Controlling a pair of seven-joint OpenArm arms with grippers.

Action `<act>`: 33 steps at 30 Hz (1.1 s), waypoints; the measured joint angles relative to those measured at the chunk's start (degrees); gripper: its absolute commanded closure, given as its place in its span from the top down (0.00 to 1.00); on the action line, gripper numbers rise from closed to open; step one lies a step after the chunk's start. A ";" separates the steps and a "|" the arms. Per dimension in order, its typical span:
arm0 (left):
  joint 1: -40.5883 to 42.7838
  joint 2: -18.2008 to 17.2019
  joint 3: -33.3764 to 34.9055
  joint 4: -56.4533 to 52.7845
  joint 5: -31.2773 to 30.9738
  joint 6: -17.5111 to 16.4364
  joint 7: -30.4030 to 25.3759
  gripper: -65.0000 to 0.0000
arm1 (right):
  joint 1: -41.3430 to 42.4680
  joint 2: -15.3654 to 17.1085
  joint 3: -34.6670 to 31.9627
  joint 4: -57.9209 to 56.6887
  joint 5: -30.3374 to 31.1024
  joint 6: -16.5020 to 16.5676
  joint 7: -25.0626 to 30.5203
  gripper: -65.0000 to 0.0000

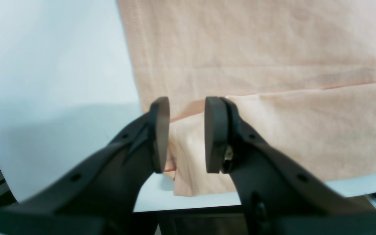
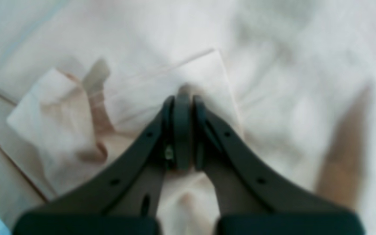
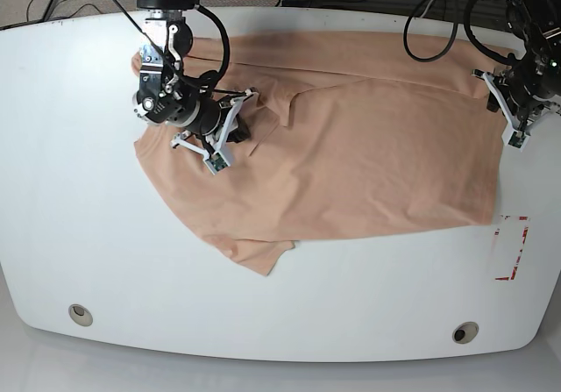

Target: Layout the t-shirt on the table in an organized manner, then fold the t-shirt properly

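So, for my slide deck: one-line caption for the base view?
Right gripper shut on the peach t-shirt spread across the white table.

Free room and obstacles. The middle of the glossy white tabletop (image 3: 70, 190) is covered by the spread peach fabric t-shirt (image 3: 368, 164). Bare surface is left along the near edge and the base view's left side. The far side is partly occupied by the robot's two arms. A red tape outline (image 3: 513, 247) is marked beside the hem.

White table (image 3: 70, 234), peach t-shirt (image 3: 368, 164) spread (red tape (image 3: 513, 247))
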 measured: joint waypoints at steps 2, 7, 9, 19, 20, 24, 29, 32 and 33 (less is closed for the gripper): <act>0.00 -0.02 0.02 0.00 0.02 0.00 0.00 0.25 | -0.37 0.04 0.02 1.42 -0.20 -0.02 0.00 0.02; 0.00 0.02 0.11 0.00 0.02 0.00 0.02 0.25 | -0.92 0.15 0.02 4.94 -0.15 0.02 0.00 0.02; 0.00 0.02 0.11 0.00 0.00 0.00 -0.02 0.25 | -0.94 0.17 0.02 5.84 -0.15 0.02 0.04 0.02; 0.00 0.02 0.11 0.00 0.02 0.00 0.02 0.25 | -0.96 1.75 -0.09 6.49 -0.28 -0.04 0.02 0.38; -0.02 0.02 0.11 0.00 0.02 0.02 0.00 0.25 | -1.11 1.81 0.02 6.56 -0.33 0.00 -0.02 0.50; -0.02 0.02 0.22 0.00 0.00 0.00 0.00 0.25 | -3.43 2.03 -0.02 8.39 -0.33 -0.02 0.00 0.68; -0.02 0.00 0.22 -0.04 0.02 0.00 0.02 0.25 | -6.91 1.86 -0.17 10.84 0.04 0.17 -0.96 0.67; -0.04 0.02 0.22 -0.04 0.00 0.00 0.00 0.25 | -7.58 1.88 -0.13 10.97 0.04 0.17 -1.01 0.62; -0.04 0.02 0.22 -0.04 0.00 0.00 -0.02 0.25 | -7.63 1.90 -0.13 10.97 0.04 0.15 -0.98 0.60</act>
